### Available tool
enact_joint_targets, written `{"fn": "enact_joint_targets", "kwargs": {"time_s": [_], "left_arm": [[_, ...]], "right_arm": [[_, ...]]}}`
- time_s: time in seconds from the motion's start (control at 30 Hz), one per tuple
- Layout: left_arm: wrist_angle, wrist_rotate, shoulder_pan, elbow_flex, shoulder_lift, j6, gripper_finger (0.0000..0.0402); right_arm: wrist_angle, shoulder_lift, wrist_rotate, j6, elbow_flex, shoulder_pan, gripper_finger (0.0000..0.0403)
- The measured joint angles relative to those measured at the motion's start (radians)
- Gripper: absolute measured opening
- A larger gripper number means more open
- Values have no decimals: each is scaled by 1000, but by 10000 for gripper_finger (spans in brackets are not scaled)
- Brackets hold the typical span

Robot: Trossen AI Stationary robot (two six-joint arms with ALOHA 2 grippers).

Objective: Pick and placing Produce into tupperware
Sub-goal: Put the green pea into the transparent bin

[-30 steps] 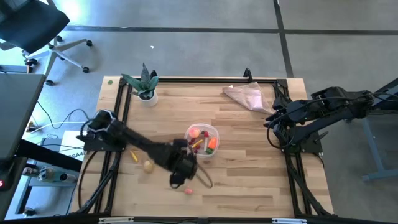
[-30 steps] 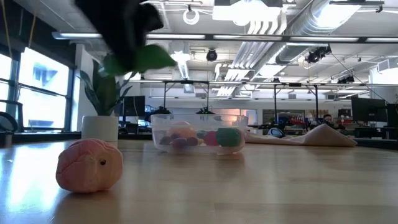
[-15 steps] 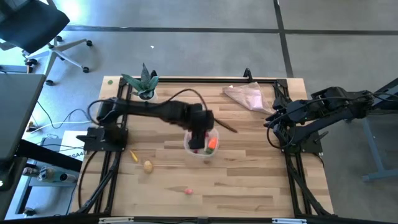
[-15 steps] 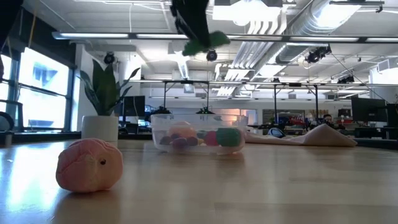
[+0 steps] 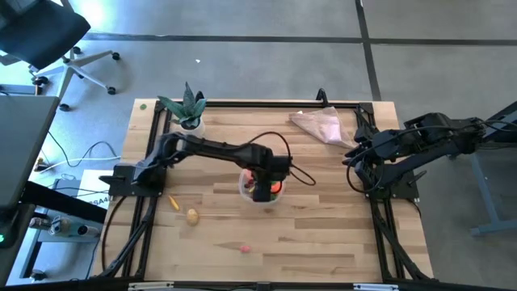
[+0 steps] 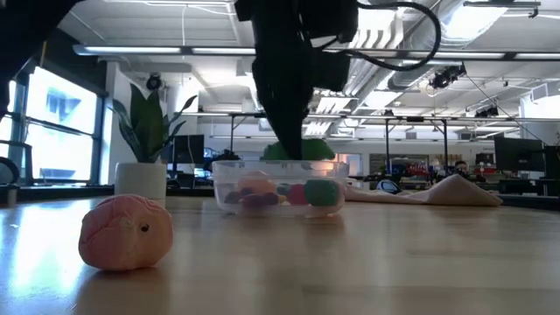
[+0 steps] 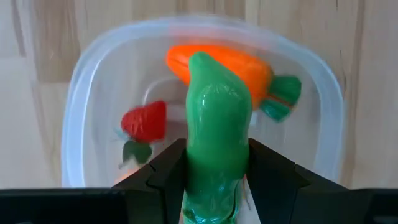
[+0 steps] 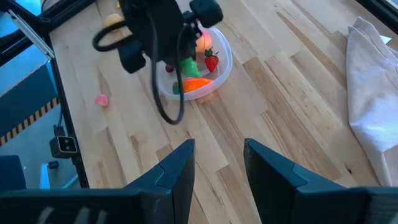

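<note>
One wooden table (image 5: 323, 234), grey floor (image 5: 266, 20) around it.

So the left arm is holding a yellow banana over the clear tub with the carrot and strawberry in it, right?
Not quite: the left gripper holds a green pod, not a yellow banana, as the left wrist view shows. It is indeed over the clear tub with the carrot and strawberry.

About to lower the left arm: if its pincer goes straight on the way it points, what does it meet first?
Most likely the orange toy carrot lying in the round clear plastic tub. The left pincer, shut on the green pod, points down into it, the pod's tip leading; exact depth is unclear.
</note>
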Motion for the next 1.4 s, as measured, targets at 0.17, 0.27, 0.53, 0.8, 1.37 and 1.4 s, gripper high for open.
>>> {"fn": "enact_joint_targets", "kwargs": {"time_s": [0.17, 0.27, 0.53, 0.8, 1.37, 1.4], "left_arm": [[10, -1, 1, 1, 29, 0, 140], [5, -2, 2, 0, 32, 0, 140], [12, -4, 2, 1, 48, -7, 140], [15, -3, 26, 0, 50, -57, 140], [27, 24, 40, 0, 50, -89, 140], [27, 24, 40, 0, 50, -93, 140]], "right_arm": [[0, 1, 0, 0, 0, 0, 130], [0, 0, 0, 0, 0, 0, 130], [0, 0, 0, 0, 0, 0, 130], [0, 0, 0, 0, 0, 0, 130], [0, 0, 0, 0, 0, 0, 130], [0, 0, 0, 0, 0, 0, 130]]}}
